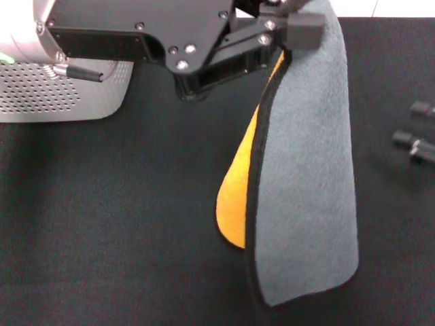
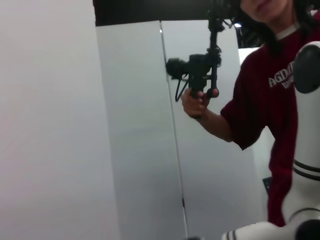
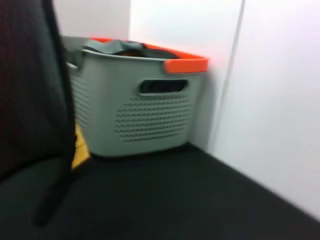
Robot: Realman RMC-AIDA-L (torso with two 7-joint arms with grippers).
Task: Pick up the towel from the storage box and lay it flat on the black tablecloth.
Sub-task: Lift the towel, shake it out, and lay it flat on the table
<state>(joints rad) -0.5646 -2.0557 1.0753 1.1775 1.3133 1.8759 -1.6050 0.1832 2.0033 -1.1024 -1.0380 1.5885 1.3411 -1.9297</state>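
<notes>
Grey-orange towel (image 1: pixel 306 183) hanging above tablecloth (image 1: pixel 122 224)

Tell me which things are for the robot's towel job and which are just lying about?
For the job: towel, hanging from the shut left hand; storage box; black tablecloth.

Not for the job: right hand, moving at the right edge; person holding a black gadget; white wall panels.

Black screw-studded left pincer (image 1: pixel 299 17), silver-white casing
</notes>
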